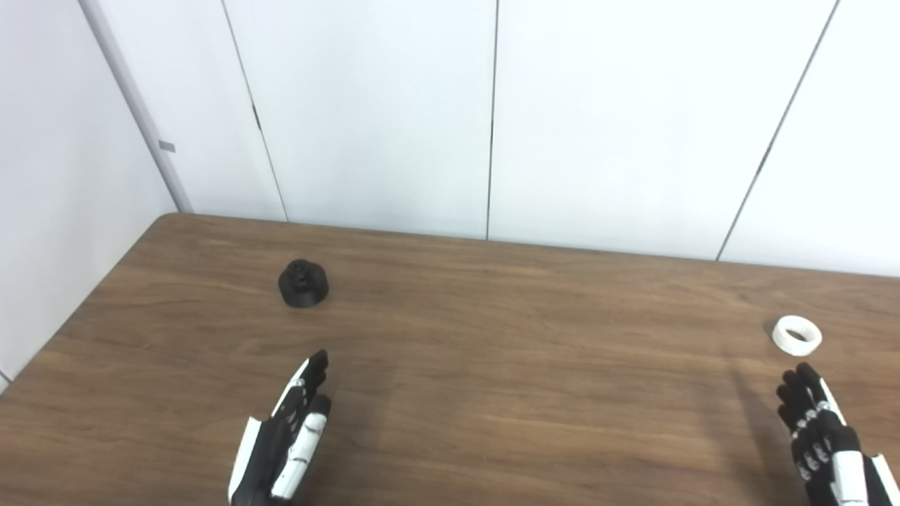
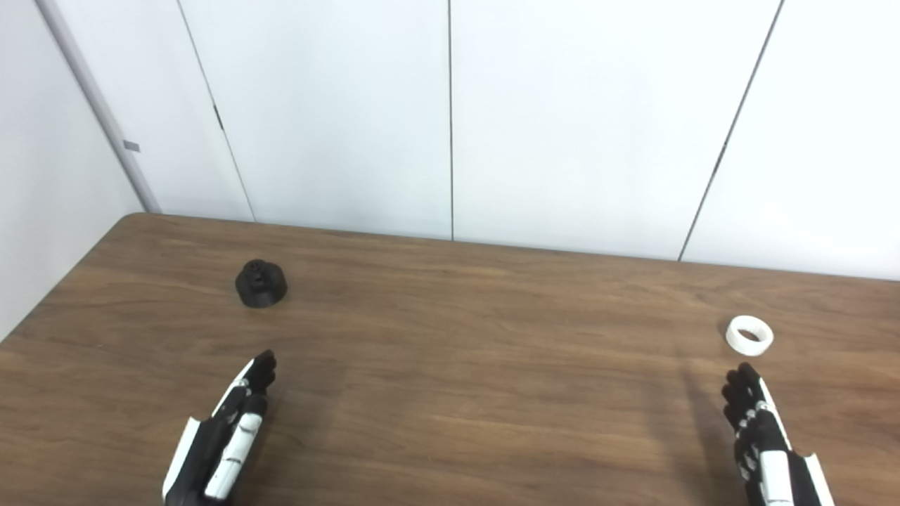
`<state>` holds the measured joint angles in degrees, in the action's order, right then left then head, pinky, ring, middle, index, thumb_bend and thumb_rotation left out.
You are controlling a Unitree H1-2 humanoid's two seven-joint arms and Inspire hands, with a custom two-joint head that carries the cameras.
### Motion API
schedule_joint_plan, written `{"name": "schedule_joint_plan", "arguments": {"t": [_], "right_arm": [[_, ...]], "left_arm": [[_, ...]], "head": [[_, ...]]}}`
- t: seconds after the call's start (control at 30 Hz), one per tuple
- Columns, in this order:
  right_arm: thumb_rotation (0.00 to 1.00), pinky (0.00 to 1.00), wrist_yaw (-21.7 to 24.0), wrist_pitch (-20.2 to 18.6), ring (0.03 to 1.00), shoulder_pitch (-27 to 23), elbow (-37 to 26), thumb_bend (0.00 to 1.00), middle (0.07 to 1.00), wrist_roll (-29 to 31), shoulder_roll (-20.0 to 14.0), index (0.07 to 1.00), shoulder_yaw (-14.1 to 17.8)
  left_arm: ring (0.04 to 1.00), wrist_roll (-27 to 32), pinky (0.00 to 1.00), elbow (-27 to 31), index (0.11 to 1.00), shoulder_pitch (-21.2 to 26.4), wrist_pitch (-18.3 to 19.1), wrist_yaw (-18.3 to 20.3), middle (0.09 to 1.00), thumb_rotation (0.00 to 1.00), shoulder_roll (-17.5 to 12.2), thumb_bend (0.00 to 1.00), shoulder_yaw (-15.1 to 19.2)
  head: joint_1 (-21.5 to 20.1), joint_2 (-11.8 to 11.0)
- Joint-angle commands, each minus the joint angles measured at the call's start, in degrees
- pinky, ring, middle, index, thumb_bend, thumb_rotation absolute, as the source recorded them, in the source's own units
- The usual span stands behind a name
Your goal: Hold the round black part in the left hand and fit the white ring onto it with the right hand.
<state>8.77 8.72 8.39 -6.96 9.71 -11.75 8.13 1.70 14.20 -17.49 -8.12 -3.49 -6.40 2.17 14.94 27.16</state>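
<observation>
- The wall (image 1: 380, 105) behind is made of smooth, pale panels split by thin dark vertical seams, with a grey upright strip (image 1: 133, 105) towards the left.
- The worktop (image 1: 492, 337) is a broad slab of brown wood-grain laminate, matt, with streaks running left to right and a rounded far-left corner.
- The left hand (image 1: 285, 436) comes in low at the left. It is hard black plastic with glossy white plates along the back and fingers. The fingers are stretched out straight and lie close together, pointing away towards the wall, and they hold nothing. It sits above the wood, casting a soft shadow to its right.
- The right hand (image 2: 763, 439) comes in at the bottom right corner, built of the same black and white shells. Its fingers are extended, a little spread and empty, with the dark tips pointing up the picture.
- The round black part (image 1: 303, 283) stands on the wood at the far left, well beyond the left hand's fingertips and apart from them. It is a squat matt disc with a smaller raised knob on top.
- The white ring (image 2: 749, 334) lies flat on the wood at the far right, just beyond the right hand's fingertips and not touching them. It is a short, thick-walled band with an open middle.
</observation>
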Motion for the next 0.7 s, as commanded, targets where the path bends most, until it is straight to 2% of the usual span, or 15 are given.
{"name": "schedule_joint_plan", "arguments": {"t": [0.0, 0.23, 0.53, 0.67], "right_arm": [[1.00, 1.00, 0.56, 1.83, 0.976, 0.72, 2.57, 0.55, 0.977, 0.45, -0.11, 0.986, -0.19], [1.00, 1.00, 1.73, 3.57, 0.989, 0.32, 4.68, 0.53, 0.986, 1.82, -0.70, 0.993, 0.24], [1.00, 1.00, 1.35, 7.57, 0.960, -0.40, 8.09, 0.47, 0.968, -0.44, -1.13, 0.980, 0.07], [1.00, 1.00, 1.26, 7.16, 0.970, -0.44, 8.83, 0.46, 0.973, -0.40, -1.07, 0.984, -0.06]], "left_arm": [[0.978, -0.67, 1.00, -0.83, 0.962, 0.29, -1.41, -0.70, 0.969, 0.80, 3.71, 0.52, -0.78], [0.961, -2.03, 0.97, -2.93, 0.961, 0.89, -3.23, -1.71, 0.963, 0.80, 3.99, 0.52, -1.66], [0.975, -1.76, 0.98, -3.92, 0.983, 0.97, -3.62, -1.60, 0.976, 0.81, 3.91, 0.56, -2.22], [0.973, -2.89, 0.99, -5.43, 0.985, 1.16, -4.18, -1.64, 0.975, 0.81, 3.47, 0.62, -2.39]], "head": [[0.39, -0.11], [3.96, -1.21], [4.75, -1.69], [4.89, -2.45]]}}
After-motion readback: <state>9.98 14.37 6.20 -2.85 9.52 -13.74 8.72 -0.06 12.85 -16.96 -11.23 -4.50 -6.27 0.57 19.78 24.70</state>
